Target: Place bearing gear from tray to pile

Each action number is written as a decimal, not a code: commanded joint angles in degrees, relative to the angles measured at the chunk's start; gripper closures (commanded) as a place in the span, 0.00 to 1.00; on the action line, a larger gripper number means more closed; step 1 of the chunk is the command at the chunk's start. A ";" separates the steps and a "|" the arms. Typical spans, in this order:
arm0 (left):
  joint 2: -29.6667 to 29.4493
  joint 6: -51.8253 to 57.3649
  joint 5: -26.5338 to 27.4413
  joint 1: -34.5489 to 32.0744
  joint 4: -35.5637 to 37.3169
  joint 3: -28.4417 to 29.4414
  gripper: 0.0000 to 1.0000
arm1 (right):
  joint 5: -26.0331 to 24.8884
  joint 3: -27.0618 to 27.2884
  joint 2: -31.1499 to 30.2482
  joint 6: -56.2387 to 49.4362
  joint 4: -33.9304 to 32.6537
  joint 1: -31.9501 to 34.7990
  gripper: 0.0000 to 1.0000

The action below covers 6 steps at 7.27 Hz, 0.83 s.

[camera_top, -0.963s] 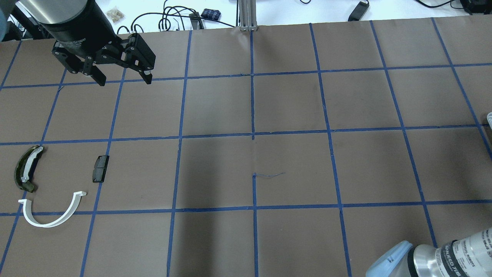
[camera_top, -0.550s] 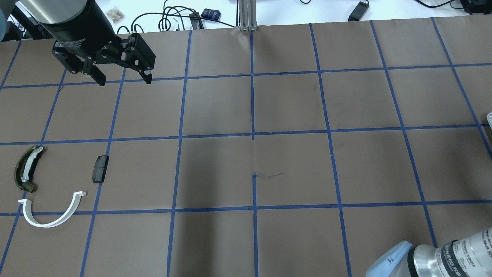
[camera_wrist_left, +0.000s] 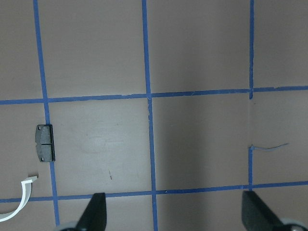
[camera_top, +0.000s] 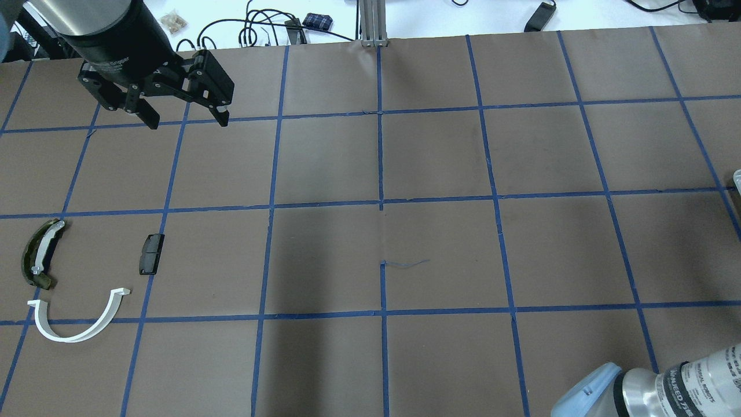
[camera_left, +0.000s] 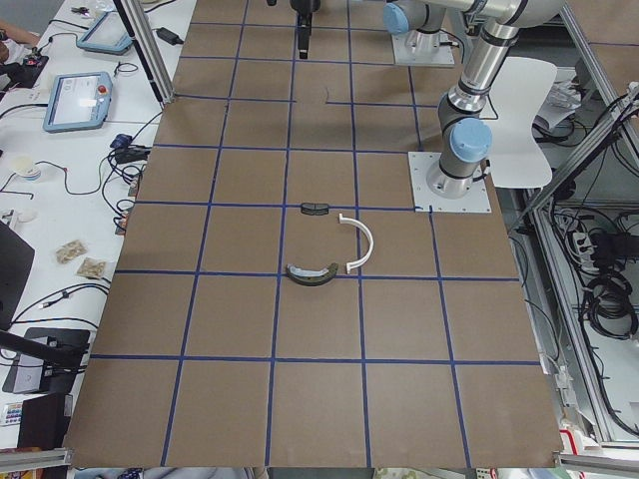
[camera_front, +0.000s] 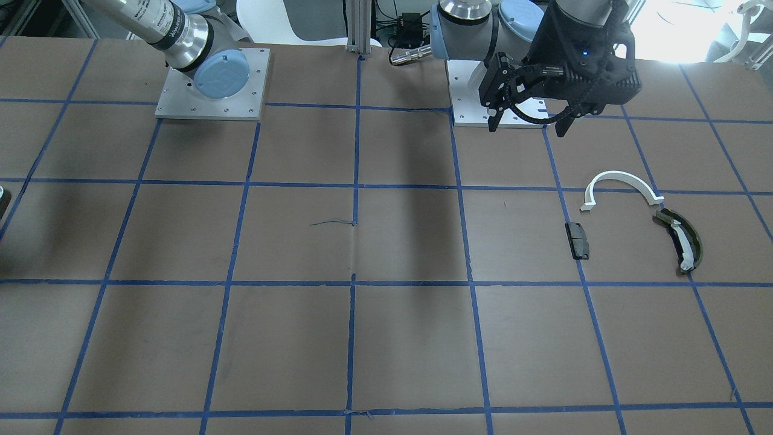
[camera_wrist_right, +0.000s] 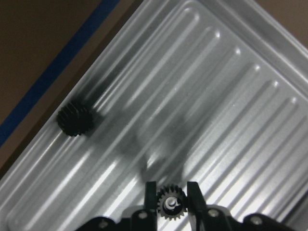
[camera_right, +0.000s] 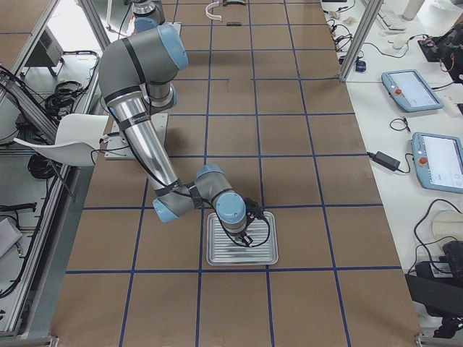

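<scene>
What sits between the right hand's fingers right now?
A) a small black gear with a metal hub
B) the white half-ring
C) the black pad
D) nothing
A: in the right wrist view the bearing gear is pinched between the fingers of the right hand, over the ribbed tray; a second gear lies loose on it.

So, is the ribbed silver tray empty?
No, a black toothed gear lies on the tray, away from the silver-hubbed gear in the right end effector.
</scene>
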 commanded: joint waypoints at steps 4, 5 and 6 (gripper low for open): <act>0.59 0.09 0.88 0.53 0.11 0.02 0.00 | -1.96 -0.57 -21.38 23.71 21.63 11.55 0.90; 0.85 0.09 0.97 0.53 0.02 0.19 0.00 | -2.57 -0.83 -27.01 33.90 28.31 17.24 0.90; 0.86 0.17 0.97 0.62 0.02 0.19 0.00 | -4.14 -1.18 -31.15 45.83 32.56 24.09 0.90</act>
